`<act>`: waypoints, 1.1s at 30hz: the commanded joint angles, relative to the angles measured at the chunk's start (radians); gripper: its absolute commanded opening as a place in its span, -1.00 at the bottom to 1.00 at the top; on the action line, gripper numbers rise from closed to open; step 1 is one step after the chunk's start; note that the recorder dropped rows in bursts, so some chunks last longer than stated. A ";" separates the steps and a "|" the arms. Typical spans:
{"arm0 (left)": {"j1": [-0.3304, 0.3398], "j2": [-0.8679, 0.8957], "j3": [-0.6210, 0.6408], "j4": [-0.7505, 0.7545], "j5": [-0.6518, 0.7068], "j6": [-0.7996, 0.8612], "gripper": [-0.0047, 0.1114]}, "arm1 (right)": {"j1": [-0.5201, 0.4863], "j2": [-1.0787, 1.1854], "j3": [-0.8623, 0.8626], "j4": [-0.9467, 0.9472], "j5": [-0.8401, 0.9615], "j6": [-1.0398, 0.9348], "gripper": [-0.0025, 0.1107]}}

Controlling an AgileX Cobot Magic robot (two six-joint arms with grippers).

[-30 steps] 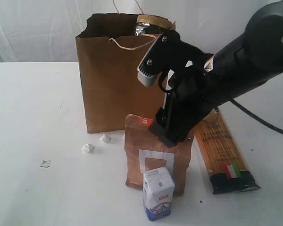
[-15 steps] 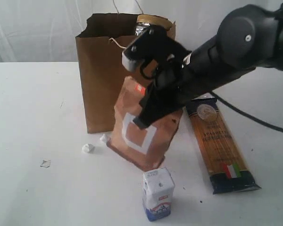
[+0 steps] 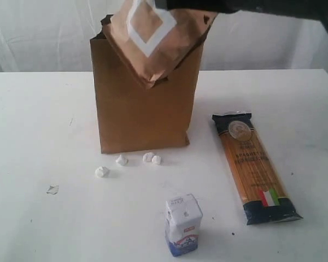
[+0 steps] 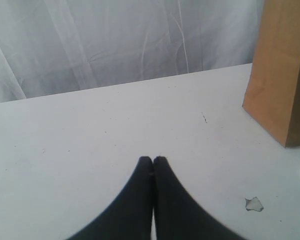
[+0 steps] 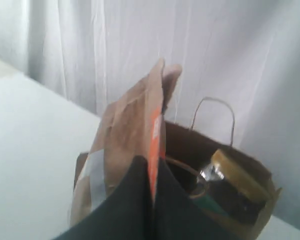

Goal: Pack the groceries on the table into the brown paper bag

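Note:
My right gripper (image 5: 151, 159) is shut on the orange-labelled edge of the brown pouch (image 5: 127, 130). The pouch (image 3: 153, 38) hangs tilted over the open top of the brown paper bag (image 3: 142, 109). Only a dark strip of that arm (image 3: 251, 4) shows along the exterior view's top edge. Inside the bag (image 5: 190, 142) I see a gold-lidded jar (image 5: 237, 177) and a dark round rim beside it. On the table (image 3: 33, 131), the spaghetti packet (image 3: 257, 169) lies right of the bag and the white-blue carton (image 3: 183, 225) stands in front. My left gripper (image 4: 153, 159) is shut and empty, well above the table.
Small white crumpled scraps (image 3: 102, 171) lie just in front of the bag, and a flat grey scrap (image 3: 53, 189) lies further left. The bag's pale cord handle (image 5: 215, 112) stands up at its far rim. A white curtain hangs behind the table.
The right gripper closed on the brown pouch, raised it off the table and carried it above the bag's top. The arm has risen almost out of the exterior view.

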 commanded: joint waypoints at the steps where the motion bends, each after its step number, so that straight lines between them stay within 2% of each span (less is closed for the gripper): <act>1: 0.002 -0.003 0.003 -0.008 -0.011 -0.001 -0.92 | -0.003 -0.019 -0.013 0.009 -0.218 0.061 -0.96; 3: 0.002 -0.003 0.003 -0.008 -0.011 -0.001 -0.92 | -0.003 -0.019 -0.013 0.008 -0.281 0.097 -0.96; 6: 0.002 -0.003 0.003 -0.008 -0.011 -0.001 -0.92 | -0.001 -0.019 -0.013 0.007 -0.276 0.159 -0.96; 11: 0.002 -0.003 0.003 -0.008 -0.011 -0.001 -0.92 | -0.001 -0.019 -0.013 0.006 -0.118 0.174 -0.96; 16: 0.002 -0.003 0.003 -0.008 -0.011 -0.001 -0.92 | -0.001 -0.019 -0.013 -0.001 -0.052 0.168 -0.96; 18: 0.002 -0.003 0.003 -0.008 -0.011 -0.001 -0.92 | -0.001 -0.019 -0.013 -0.001 -0.028 0.110 -0.96; 21: 0.002 -0.003 0.003 -0.008 -0.011 -0.001 -0.92 | -0.001 -0.036 -0.013 -0.021 0.103 -0.018 -0.96; 25: 0.002 -0.003 0.003 -0.008 -0.011 -0.001 -0.92 | -0.001 -0.072 -0.013 -0.109 0.275 -0.041 -0.95; 28: 0.002 -0.003 0.003 -0.008 -0.011 -0.001 -0.92 | -0.001 -0.101 -0.013 -0.181 0.374 -0.083 -0.79; 30: 0.002 -0.003 0.003 -0.008 -0.011 -0.001 -0.92 | -0.001 -0.118 -0.013 -0.208 0.519 -0.154 -0.50; 33: 0.002 -0.003 0.003 -0.008 -0.011 -0.001 -0.92 | -0.001 -0.118 -0.013 -0.247 0.670 -0.189 -0.21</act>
